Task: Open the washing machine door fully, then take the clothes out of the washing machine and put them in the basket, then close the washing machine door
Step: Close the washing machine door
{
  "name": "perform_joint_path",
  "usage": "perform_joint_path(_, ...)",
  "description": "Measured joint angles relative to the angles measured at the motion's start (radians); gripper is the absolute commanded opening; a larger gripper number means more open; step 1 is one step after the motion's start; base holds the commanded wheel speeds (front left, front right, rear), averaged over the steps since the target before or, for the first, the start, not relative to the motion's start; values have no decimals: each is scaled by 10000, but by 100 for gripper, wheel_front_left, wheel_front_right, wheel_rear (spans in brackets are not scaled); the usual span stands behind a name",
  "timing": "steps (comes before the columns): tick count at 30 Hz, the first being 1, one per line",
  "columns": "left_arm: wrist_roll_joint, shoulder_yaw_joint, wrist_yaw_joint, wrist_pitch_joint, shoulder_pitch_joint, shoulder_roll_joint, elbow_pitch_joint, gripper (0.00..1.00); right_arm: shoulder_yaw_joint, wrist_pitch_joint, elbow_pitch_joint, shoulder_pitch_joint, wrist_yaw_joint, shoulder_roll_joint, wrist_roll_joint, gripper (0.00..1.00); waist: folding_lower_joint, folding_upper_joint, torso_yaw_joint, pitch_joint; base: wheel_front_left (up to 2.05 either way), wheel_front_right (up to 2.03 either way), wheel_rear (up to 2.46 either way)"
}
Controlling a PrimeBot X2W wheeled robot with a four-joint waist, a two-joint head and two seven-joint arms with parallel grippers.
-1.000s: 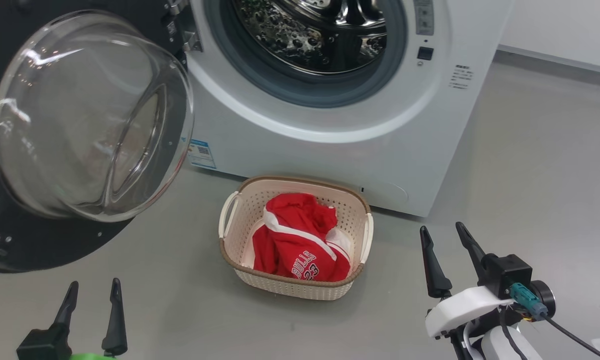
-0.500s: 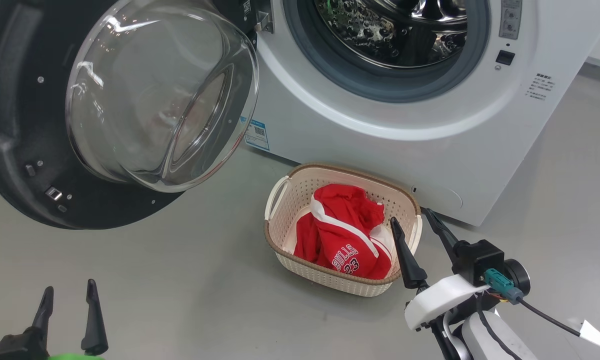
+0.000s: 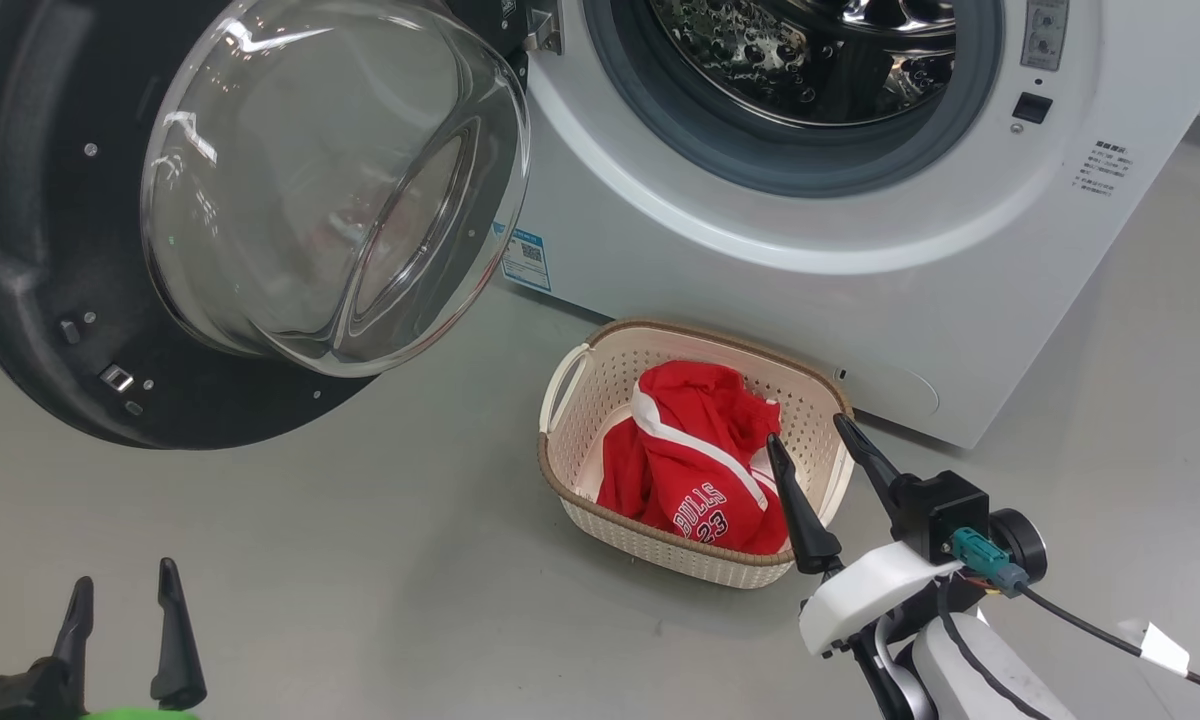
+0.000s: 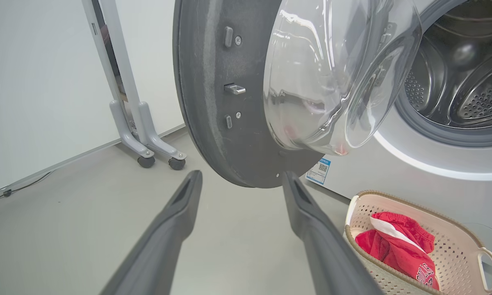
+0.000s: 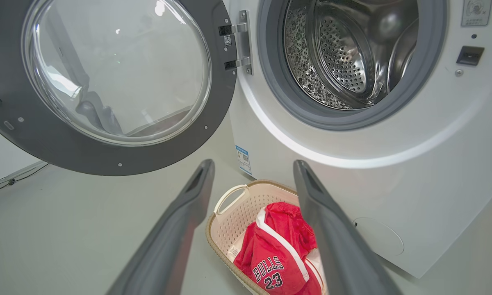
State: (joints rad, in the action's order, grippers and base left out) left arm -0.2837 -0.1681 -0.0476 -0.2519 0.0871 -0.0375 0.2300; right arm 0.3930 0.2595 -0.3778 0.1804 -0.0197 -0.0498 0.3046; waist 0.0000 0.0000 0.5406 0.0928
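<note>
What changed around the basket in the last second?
The head camera swung, so the scene's shift is no move of things. The right gripper came in towards the cream perforated plastic basket, fingers now before its right rim. Nothing was grasped or released: its jaws and the left gripper's stay open. The red jersey stays in the basket, the round black-framed glass door open.

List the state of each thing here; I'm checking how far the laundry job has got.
washing machine door, swung wide open
washing machine, open at the front
drum, no clothes in the part that shows
clothes, crumpled inside the basket
basket, upright on the floor before the machine
left gripper, open, empty
right gripper, open, empty
</note>
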Motion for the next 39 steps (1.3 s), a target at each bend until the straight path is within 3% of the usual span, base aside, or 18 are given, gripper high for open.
perform_joint_path(1, -46, 0, 0, 0, 0, 0, 10, 100, 0, 0, -23, 0, -2, 0, 2, 100, 0, 0, -1, -1, 0, 0, 0)
perform_joint_path(2, -35, 19, -2, 0, 0, 0, 19, 73, -2, 0, -46, 0, -4, -2, 17, 100, 0, 0, -3, -3, 0, 0, 0)
perform_joint_path(4, -165, 33, -4, 0, 1, 6, 102, 0, -10, 0, -86, 0, -8, -2, 50, 100, 0, 0, -11, -12, 0, 0, 0)
perform_joint_path(13, -796, 69, -207, 0, 0, 8, 163, 0, -35, 0, -165, 1, -96, -4, 128, 100, 0, 0, -45, -76, 0, 0, 0)
perform_joint_path(15, -1365, -2, -288, 0, -6, 8, 194, 0, -40, 0, -167, 1, -98, -4, 205, 100, 0, 0, -51, -92, 0, 0, 0)
perform_joint_path(19, -2922, -209, -399, 0, -58, 12, 466, 0, -36, 0, -169, 1, -98, -4, 207, 100, 0, 0, -54, -109, 0, 0, 0)
perform_joint_path(25, -6567, -345, -708, -2, -437, 42, 840, 0, -12, 0, -182, 2, -98, -4, 211, 100, 1, 0, -59, -137, 0, 0, 0)
perform_joint_path(34, -10195, -407, -732, 17, -666, 50, 1467, 0, 0, 0, -186, 2, -163, -4, 301, 100, 1, 0, -88, -180, 0, 0, 0)
perform_joint_path(39, -11457, -585, -734, 531, -1009, 71, 1473, 0, -46, 0, -184, 0, -198, -4, 309, 100, 1, 0, -113, -186, 0, 0, 0)
